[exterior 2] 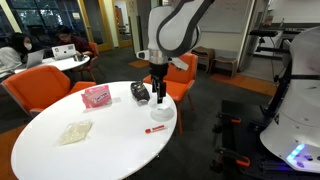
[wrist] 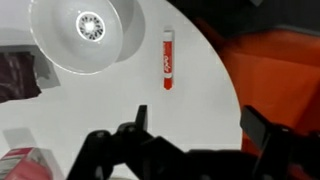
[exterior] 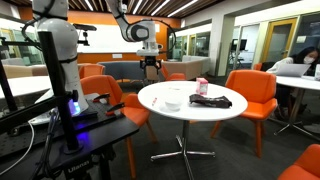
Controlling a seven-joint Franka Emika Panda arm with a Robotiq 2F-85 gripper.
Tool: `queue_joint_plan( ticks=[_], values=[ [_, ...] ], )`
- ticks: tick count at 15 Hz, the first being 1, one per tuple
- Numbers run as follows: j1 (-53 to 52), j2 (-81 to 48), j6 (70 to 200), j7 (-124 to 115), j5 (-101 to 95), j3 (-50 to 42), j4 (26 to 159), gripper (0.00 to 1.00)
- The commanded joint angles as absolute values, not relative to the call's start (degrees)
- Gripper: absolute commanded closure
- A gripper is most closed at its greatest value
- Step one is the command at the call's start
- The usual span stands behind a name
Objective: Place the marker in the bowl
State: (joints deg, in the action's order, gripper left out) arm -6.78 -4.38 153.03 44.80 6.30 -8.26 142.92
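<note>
1. Your gripper (wrist: 195, 122) enters the wrist view from the bottom edge. Its two dark fingers (wrist: 132, 138) are spread wide and hold nothing. In an exterior view the gripper (exterior 2: 158, 96) hangs upright from the white arm (exterior 2: 175, 30), above the table and clear of its surface.
2. The marker (wrist: 168, 60) lies flat on the white tabletop (wrist: 120, 100), just beside the bowl (wrist: 88, 35) and apart from its rim. It sits ahead of your open fingers, not between them. The barrel is red with a pale end pointing toward the top of the wrist view. White lettering runs along the barrel but is too blurred to read.
3. In an exterior view the marker (exterior 2: 155, 131) shows as a short red streak on the camera's side of the bowl (exterior 2: 162, 113), near the table's edge (exterior 2: 120, 165).
4. The bowl is round, white and shallow, and nothing lies in it. A ring pattern shows at the centre of its floor in the wrist view. No writing can be seen on it.
5. A pink-and-white carton (exterior 2: 97, 96) stands further in on the table. Its printing cannot be read in any view.
6. A dark bundle (exterior 2: 140, 92) lies beside the carton, behind the gripper.
7. A pale crumpled piece (exterior 2: 73, 132) rests on the table, well apart from the bowl.
8. Orange chairs (exterior: 250, 92) surround the round table (exterior: 190, 112), and one (wrist: 270, 70) shows past the table's rim in the wrist view.
</note>
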Motion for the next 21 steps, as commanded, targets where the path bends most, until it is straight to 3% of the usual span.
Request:
queue_joint_plan(
  ticks=[1,10,13,15,17,21],
  values=[
    [-1.9,-18.0,158.6,43.5,6.2,-2.4,135.2,0.00],
    [0.9,-38.5,156.8,29.8,-9.7,0.5,119.6,0.00],
    [0.5,-41.0,155.8,27.5,-11.5,1.3,117.9,0.08],
    [0.2,-42.2,155.1,26.1,-12.1,1.6,117.3,0.15],
    [0.1,-42.6,155.1,24.7,-12.1,1.5,116.9,0.42],
    [0.8,-42.3,153.5,24.0,-11.6,2.1,116.3,0.74]
  ],
)
